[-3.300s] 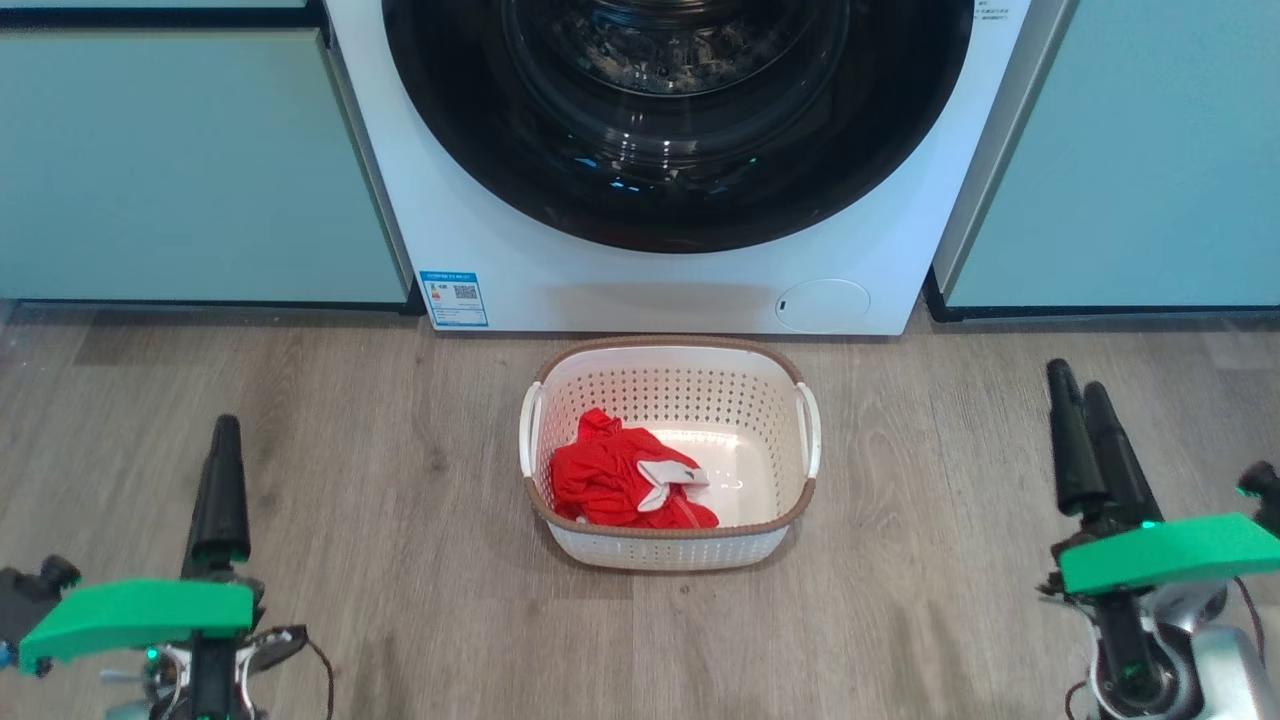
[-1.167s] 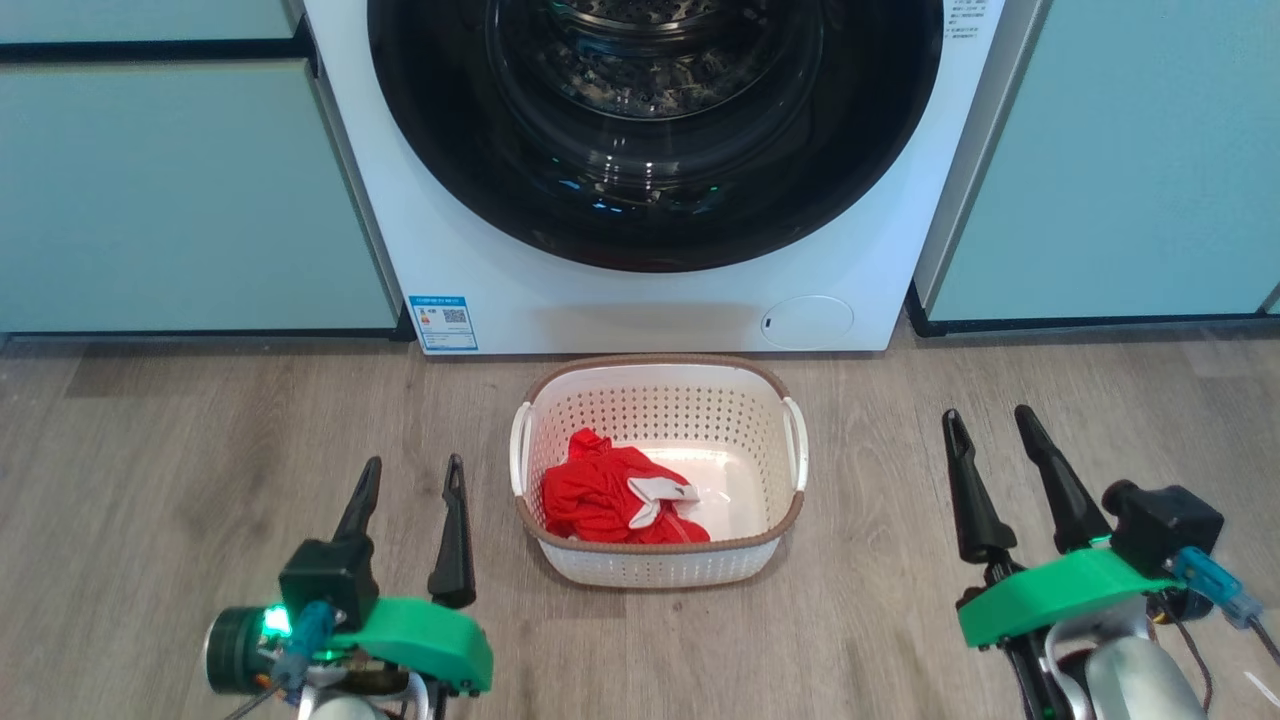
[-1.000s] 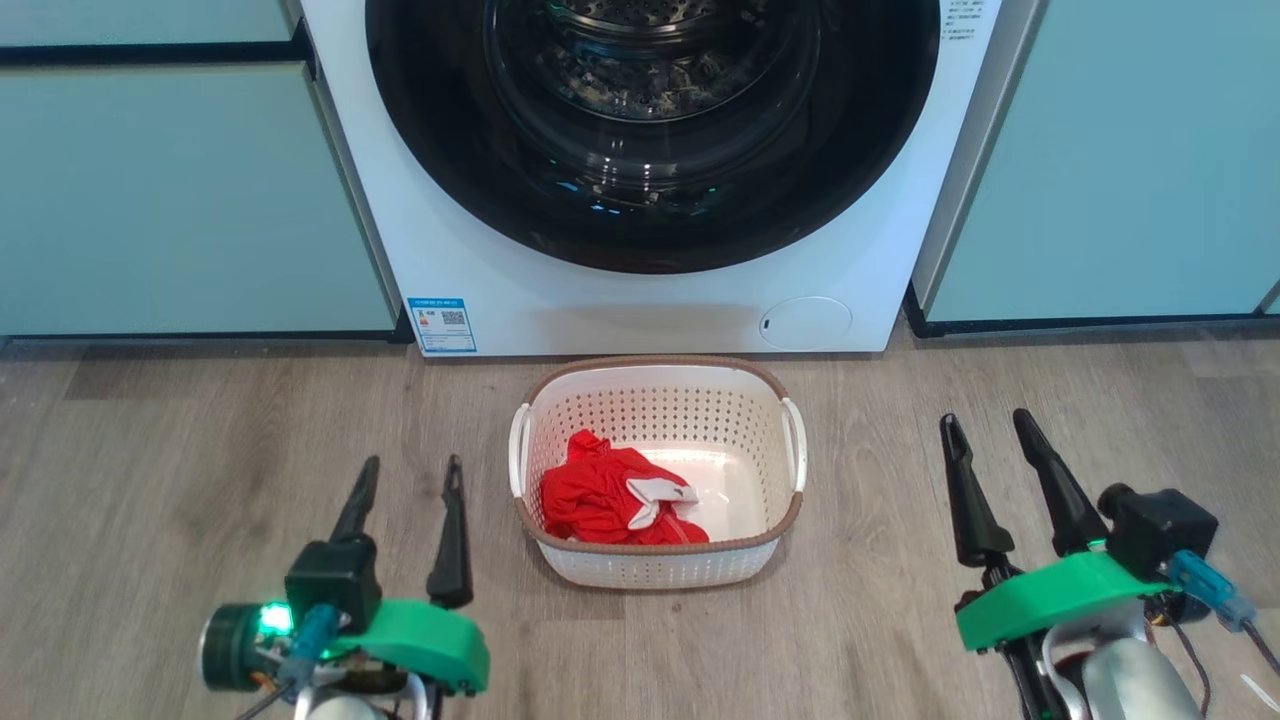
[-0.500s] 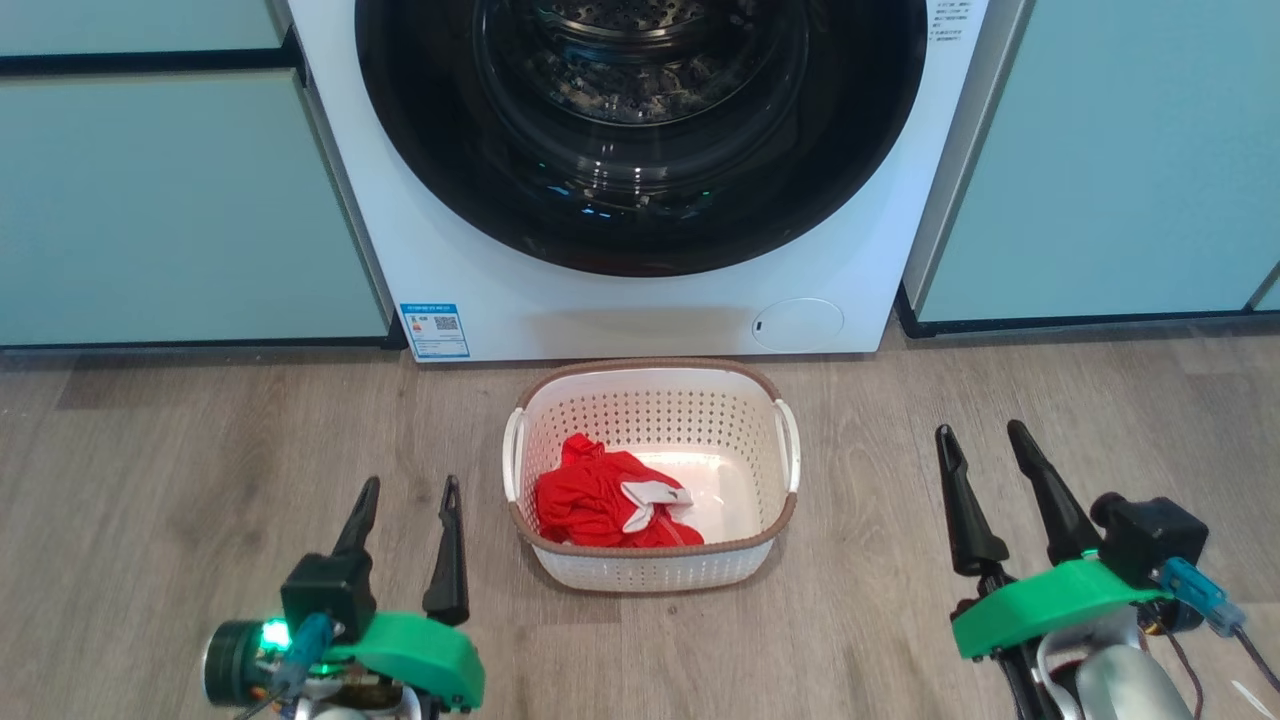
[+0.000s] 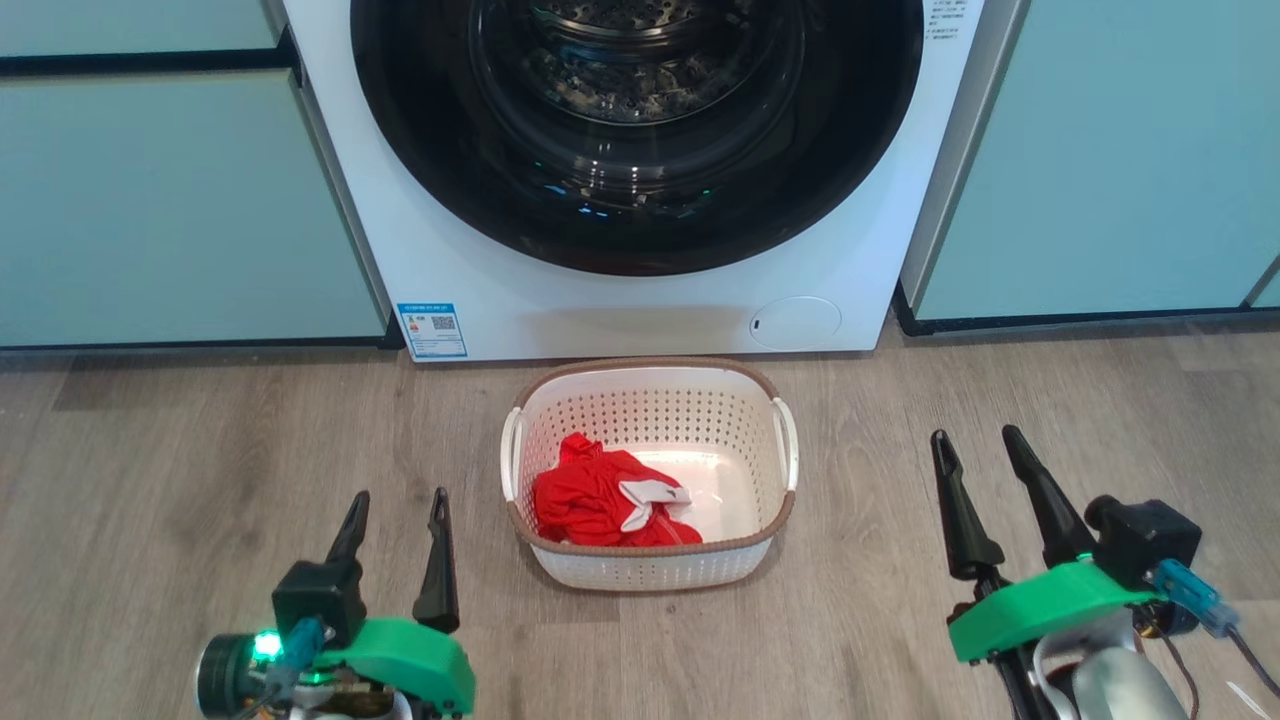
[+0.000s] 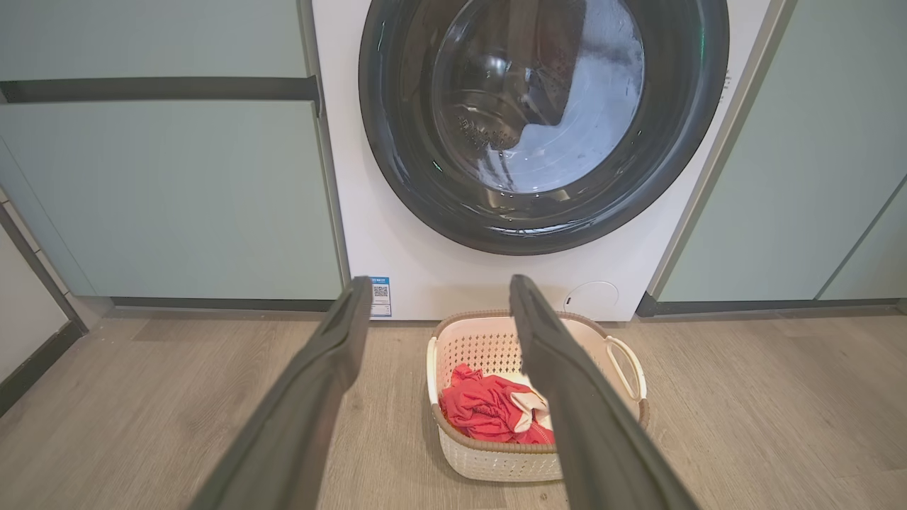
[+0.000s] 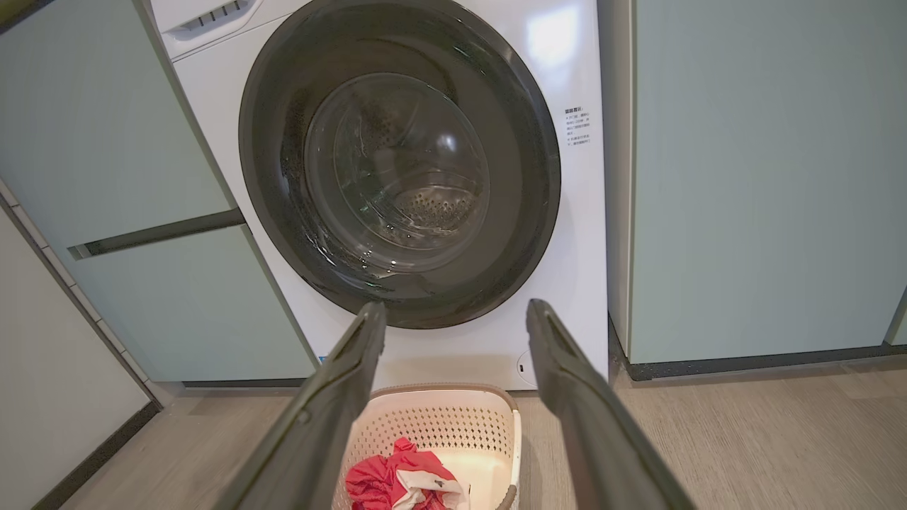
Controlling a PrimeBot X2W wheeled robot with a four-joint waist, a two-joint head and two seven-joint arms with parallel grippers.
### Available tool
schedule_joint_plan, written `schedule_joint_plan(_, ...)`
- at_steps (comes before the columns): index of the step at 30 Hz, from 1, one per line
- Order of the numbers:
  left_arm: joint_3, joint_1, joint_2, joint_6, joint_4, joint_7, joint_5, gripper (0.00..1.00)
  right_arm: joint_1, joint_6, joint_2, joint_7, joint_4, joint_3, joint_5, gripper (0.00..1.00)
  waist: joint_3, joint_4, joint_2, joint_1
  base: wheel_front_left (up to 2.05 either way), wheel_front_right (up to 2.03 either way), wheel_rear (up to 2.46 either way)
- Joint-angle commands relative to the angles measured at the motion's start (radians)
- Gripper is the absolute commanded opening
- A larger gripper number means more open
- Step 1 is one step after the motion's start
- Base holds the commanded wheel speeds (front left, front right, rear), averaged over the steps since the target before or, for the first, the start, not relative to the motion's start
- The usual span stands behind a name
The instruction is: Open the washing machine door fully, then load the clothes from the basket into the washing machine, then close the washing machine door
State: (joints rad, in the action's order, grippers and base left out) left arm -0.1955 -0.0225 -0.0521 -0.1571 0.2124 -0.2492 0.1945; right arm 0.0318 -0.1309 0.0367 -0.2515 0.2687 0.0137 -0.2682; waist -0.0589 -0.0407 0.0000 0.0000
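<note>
The white washing machine [image 5: 480, 290] stands ahead, its round black-rimmed door [image 5: 640, 235] lying flat against the front. On the floor before it sits the cream basket [image 5: 650, 570] with the red clothes [image 5: 590, 500] in its left half. My left gripper [image 5: 400, 497] hovers open, low and left of the basket, nothing between its fingers. To the basket's right, my right gripper [image 5: 973, 435] is open and empty too. The left wrist view looks past its fingers [image 6: 333, 354] at the door [image 6: 397, 177] and the basket [image 6: 489, 460]. In the right wrist view the door [image 7: 283, 212] is ahead and the basket [image 7: 439, 421] below.
Pale teal cabinets [image 5: 180, 200] flank the washer on the left and on the right [image 5: 1110, 160], with a dark kickboard below. A grey wood-look floor [image 5: 200, 440] spreads around the basket. A blue label sticker [image 5: 432, 330] and a round cap [image 5: 795, 322] mark the washer's lower front.
The head camera has shifted, so the whole scene has slid slightly. My left gripper has dropped lower in the head view. Basket, clothes and door stay as they were.
</note>
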Motion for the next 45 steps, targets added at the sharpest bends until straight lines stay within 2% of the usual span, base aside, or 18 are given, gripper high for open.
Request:
schedule_joint_plan(1,0.034,0.040,0.002,0.002,-0.028,-0.013,0.006,1.00,0.059,0.000,0.014,-0.010,-0.027,0.026,0.002,1.00,0.002,0.000,0.0000,0.0000,0.00,0.00,0.00)
schedule_joint_plan(6,0.042,0.043,0.002,0.024,-0.010,-0.013,0.041,1.00,0.064,0.000,0.014,-0.010,-0.024,0.018,0.012,1.00,0.006,0.000,0.0000,0.0000,0.00,0.00,0.00)
schedule_joint_plan(24,0.039,0.045,0.002,0.038,-0.009,-0.013,0.062,1.00,0.067,0.000,0.014,-0.010,-0.021,0.003,0.023,1.00,0.015,0.001,0.0000,0.0000,0.07,0.07,-0.13)
schedule_joint_plan(45,0.031,0.045,0.002,0.035,-0.007,-0.013,0.056,1.00,0.073,0.000,0.014,-0.010,-0.007,-0.012,0.029,1.00,0.016,-0.002,0.0000,0.0000,1.05,1.05,-2.10)
